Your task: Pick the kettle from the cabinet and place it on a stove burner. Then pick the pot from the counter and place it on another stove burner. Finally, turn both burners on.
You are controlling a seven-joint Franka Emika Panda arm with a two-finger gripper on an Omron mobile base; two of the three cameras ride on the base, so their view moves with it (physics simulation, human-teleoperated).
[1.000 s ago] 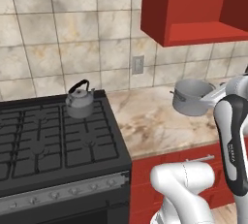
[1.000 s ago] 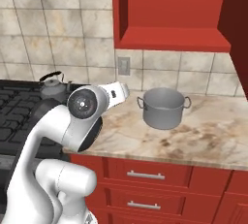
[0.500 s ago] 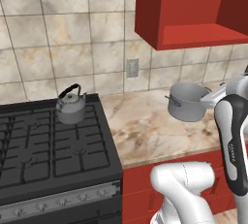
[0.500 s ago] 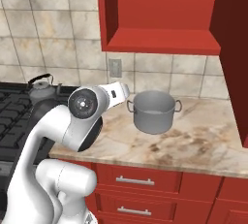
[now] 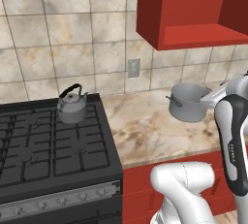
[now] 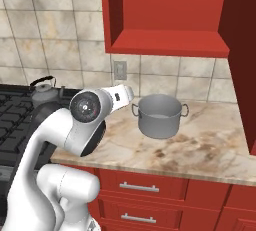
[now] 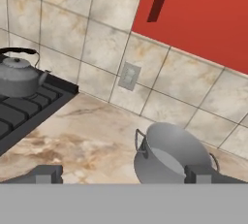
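Hovering wide open and empty above the marble counter [image 7: 87,136], the gripper [image 7: 123,173] has one fingertip [image 7: 46,173] over bare stone and the other in front of the pot [image 7: 169,157]. The pot stands upright on the counter [image 6: 200,147] below the red cabinet [image 6: 165,15]. Farther off, the kettle [image 5: 71,105] sits on a back burner [image 5: 72,121] beside the tiled wall [image 5: 58,48].
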